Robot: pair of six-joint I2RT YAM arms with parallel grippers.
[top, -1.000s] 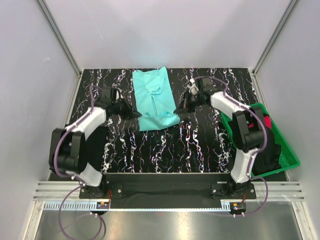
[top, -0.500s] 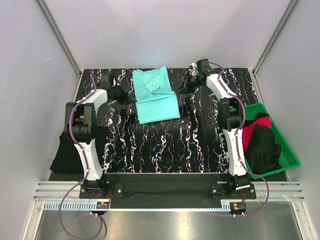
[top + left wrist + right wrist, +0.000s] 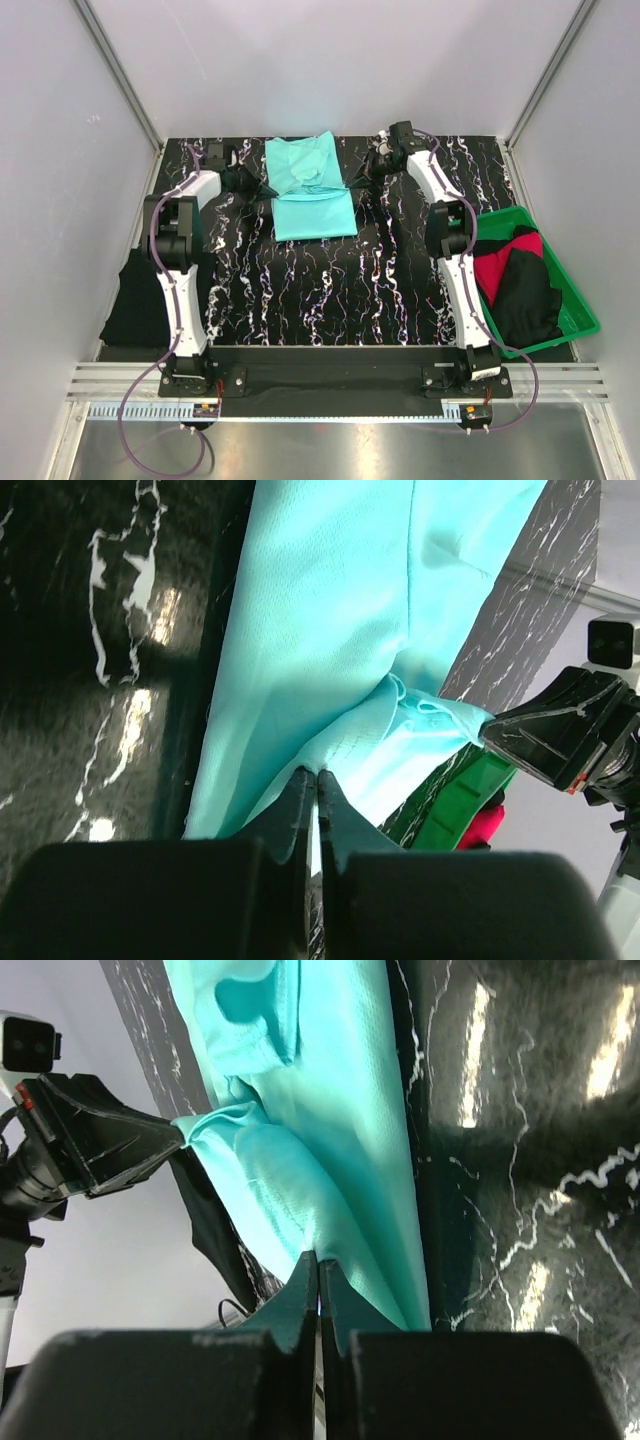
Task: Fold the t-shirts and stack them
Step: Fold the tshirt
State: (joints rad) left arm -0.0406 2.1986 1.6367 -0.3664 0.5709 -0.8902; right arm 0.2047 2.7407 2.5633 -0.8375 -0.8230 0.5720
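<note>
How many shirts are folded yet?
The turquoise shirt is partly folded. The left hand and right hand pinch its side edges, mid-fold. The red shirt and a black shirt wait crumpled in the green tray. A black cloth overlaps the mat on the left; folded or not, unclear.

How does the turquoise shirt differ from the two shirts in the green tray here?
The turquoise t-shirt lies flat, partly folded, on the mat; the black shirt and red-pink shirt lie crumpled in the green tray. The left gripper and right gripper pinch the turquoise t-shirt's sides; neither touches the tray shirts. All are plain cloth.
</note>
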